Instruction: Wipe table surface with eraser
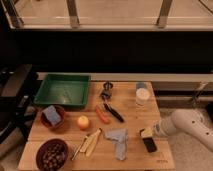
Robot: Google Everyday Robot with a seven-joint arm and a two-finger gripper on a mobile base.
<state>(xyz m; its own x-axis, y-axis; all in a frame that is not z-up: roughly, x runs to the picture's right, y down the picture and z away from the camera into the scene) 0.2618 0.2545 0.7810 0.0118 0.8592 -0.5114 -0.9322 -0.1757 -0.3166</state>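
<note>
The eraser (149,145) is a small dark block with a pale top. It rests on the wooden table (132,120) near the front right corner. My gripper (147,135), at the end of the white arm (187,125) that reaches in from the right, is shut on the eraser and presses it to the table top. A crumpled grey-blue cloth (118,141) lies just left of the eraser.
A green tray (62,90) stands at the back left. A red bowl with a blue sponge (52,116), an orange (83,121), a red carrot-like piece (101,115), a black-handled tool (113,111), a cup (142,96), bananas and a bowl of nuts (51,154) are spread over the table.
</note>
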